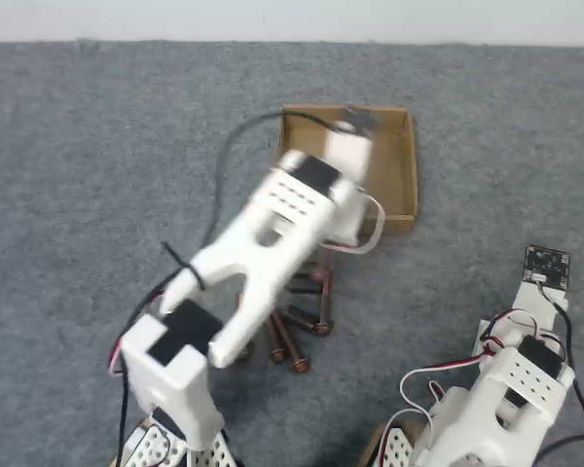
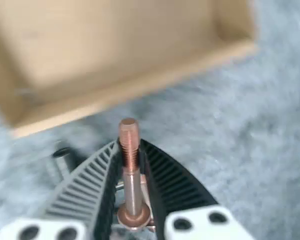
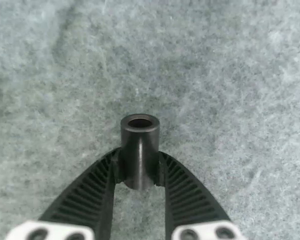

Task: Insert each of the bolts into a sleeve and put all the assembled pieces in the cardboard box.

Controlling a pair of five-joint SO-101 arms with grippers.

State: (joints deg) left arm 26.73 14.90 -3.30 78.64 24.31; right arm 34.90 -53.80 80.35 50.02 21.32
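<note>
Arms: 2. The left arm (image 1: 273, 243) is stretched across the counter (image 1: 97, 146) toward the box (image 1: 406, 165). The right arm (image 1: 511, 389) is folded low at the near right edge.

Box: 1, cardboard, open-topped. No contents can be made out in either view of it.

Left jaws: pressed onto 1 bolt (image 2: 130, 165). It is copper-coloured and pinched along its shank, with the head down between the jaws and the threaded end standing out past the tips. A box wall is seen just beyond the threaded end. No sleeve is seen on this bolt.

Right jaws: pinching 1 sleeve (image 3: 140, 150). It is a dark, short tube gripped at its lower half, with the open bore facing the camera. It is held over bare grey counter, with nothing beside it.

Loose stock: a pile (image 1: 297, 336) is seen on the counter just before the box and is partly covered by the left arm. At least 3 copper bolts and 2 dark pieces are counted there; a full count cannot be told. One further dark piece (image 2: 62, 152), blurred, is noted on the counter beside the left jaws.
</note>
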